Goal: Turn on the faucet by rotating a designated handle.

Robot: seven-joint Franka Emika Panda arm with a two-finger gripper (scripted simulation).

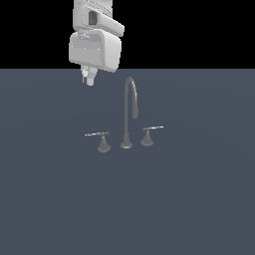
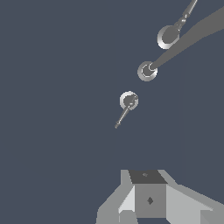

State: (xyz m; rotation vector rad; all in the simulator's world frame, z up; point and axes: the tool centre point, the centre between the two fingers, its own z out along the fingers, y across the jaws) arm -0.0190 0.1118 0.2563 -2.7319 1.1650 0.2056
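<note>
Dull grey metal faucet (image 1: 128,113) (handles alike), matt slate floor (image 1: 199,199) — smooth, glossy white arm (image 1: 95,40)

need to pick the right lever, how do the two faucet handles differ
The handle on the exterior view's left has the longer thin bar, pointing out to that view's left, away from the spout; the handle on the exterior view's right has a shorter bar pointing out to the right. The left one also stands slightly lower in the frame and nearer below the gripper, which touches neither. Both are grey metal levers on flared cone bases.
</note>
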